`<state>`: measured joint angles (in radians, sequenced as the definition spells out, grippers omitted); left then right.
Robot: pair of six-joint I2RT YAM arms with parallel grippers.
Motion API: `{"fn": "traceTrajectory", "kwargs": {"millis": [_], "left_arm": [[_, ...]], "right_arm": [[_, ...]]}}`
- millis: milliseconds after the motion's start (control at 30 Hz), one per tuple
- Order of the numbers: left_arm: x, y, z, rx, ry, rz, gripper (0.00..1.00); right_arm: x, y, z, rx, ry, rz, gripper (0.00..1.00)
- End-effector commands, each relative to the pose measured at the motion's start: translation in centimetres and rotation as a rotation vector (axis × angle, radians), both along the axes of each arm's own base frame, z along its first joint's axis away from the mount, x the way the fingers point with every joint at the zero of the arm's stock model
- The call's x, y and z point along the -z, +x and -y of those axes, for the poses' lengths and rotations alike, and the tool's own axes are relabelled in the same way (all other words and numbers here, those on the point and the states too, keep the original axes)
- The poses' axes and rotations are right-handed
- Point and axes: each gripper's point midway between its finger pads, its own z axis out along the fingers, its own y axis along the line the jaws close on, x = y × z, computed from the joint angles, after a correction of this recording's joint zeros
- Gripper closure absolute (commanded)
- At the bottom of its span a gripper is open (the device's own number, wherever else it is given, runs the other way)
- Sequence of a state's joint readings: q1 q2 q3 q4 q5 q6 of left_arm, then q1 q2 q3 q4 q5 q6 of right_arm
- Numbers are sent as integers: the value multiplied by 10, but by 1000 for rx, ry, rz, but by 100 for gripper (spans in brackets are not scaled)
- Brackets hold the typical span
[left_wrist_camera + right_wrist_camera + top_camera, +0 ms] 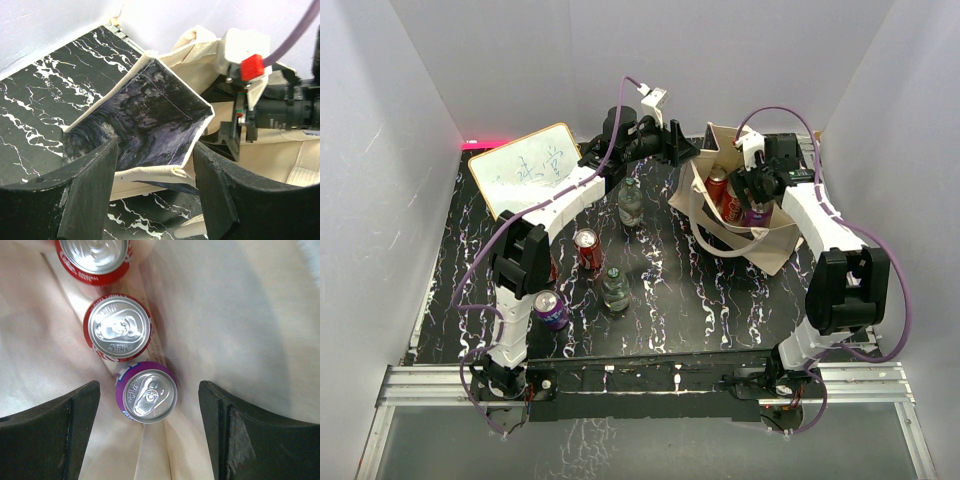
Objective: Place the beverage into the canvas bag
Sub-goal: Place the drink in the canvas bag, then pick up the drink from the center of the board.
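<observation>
The beige canvas bag (775, 240) stands open at the back right, and its dark panel (145, 115) faces the left wrist view. Inside it are two red cans (119, 329) (95, 255) and a purple beverage can (150, 396), all upright. My right gripper (149, 410) hangs open just above the purple can, with a gap on both sides of it. In the top view this gripper (752, 190) reaches into the bag's mouth. My left gripper (155, 165) is partly closed at the bag's left corner (682, 150), with the folded rim lying across the space between its fingers.
On the black marbled table (660, 310) stand a purple can (550, 310), a red can (587, 249) and two clear bottles (631, 203) (614, 290). A whiteboard (525, 168) leans at the back left. White walls enclose three sides.
</observation>
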<state>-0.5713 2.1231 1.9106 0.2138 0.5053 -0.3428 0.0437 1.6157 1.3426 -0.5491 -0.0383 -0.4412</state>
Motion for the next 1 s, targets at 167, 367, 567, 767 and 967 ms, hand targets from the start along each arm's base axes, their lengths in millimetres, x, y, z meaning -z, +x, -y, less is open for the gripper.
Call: {"fn": "traceTrajectory", "kwargs": {"millis": [167, 367, 567, 767, 967], "left_arm": [[-32, 3, -16, -45, -51, 23, 37], [-60, 4, -33, -69, -73, 63, 24], [-87, 3, -61, -100, -101, 84, 11], [-97, 1, -99, -200, -66, 97, 4], [-73, 9, -172, -467, 73, 41, 3]], "right_arm": [[-101, 4, -24, -103, 117, 246, 19], [-140, -9, -58, -184, 237, 280, 19], [-181, -31, -115, -321, 320, 342, 19], [-209, -49, -178, -487, 348, 376, 20], [-190, -67, -246, -674, 395, 278, 20]]}}
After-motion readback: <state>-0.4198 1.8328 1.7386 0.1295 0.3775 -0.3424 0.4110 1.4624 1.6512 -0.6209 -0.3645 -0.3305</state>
